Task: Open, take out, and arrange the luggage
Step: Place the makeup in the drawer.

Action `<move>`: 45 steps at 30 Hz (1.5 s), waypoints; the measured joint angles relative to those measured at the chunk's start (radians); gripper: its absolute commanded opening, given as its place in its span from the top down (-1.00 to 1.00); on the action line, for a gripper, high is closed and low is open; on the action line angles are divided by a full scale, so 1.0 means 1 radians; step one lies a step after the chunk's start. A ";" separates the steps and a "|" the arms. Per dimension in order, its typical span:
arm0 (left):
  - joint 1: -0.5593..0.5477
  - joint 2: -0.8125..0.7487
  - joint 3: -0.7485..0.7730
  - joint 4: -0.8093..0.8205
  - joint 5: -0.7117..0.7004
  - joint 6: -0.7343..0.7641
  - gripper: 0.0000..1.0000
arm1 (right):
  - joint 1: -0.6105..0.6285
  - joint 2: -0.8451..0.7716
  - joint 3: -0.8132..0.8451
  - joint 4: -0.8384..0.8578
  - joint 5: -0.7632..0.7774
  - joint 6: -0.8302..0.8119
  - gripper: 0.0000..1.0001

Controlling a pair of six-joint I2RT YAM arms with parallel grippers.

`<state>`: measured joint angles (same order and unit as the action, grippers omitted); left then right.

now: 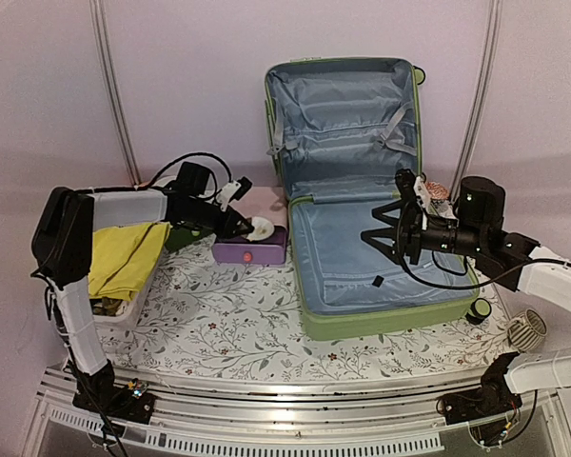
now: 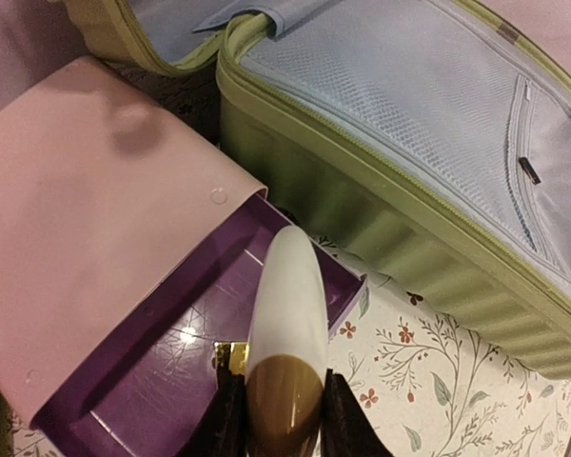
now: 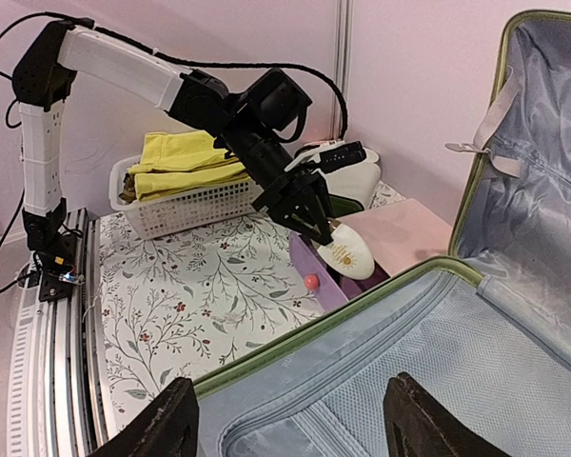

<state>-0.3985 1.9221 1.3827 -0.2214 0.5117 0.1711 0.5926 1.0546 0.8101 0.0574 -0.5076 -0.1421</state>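
Open luggage [image 1: 343,257] at centre-right of the top view, lid up. Left gripper [image 2: 284,409] clenched on a white oval item [image 2: 287,286] above the purple drawer [image 2: 171,381], left of centre; right gripper [image 3: 290,428] spread, empty, over the lining. Likely risk — tilted release, item rolling off the drawer edge.

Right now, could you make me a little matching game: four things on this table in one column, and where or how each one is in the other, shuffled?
Things
1. luggage
2. white oval object
3. basket
4. right gripper

States
A. holds yellow cloth
B. open and empty, above the luggage
C. lying open, lid raised
D. pinched in the left gripper above the purple drawer

Pairs: 1-C, 2-D, 3-A, 4-B
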 measured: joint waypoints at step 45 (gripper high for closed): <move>0.041 0.195 0.154 -0.058 0.060 -0.011 -0.93 | 0.000 0.058 -0.002 -0.009 0.048 -0.004 -0.33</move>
<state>-0.3576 2.1166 1.5368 -0.2798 0.5716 0.1604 0.5926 1.1130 0.8082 0.0486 -0.4599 -0.1463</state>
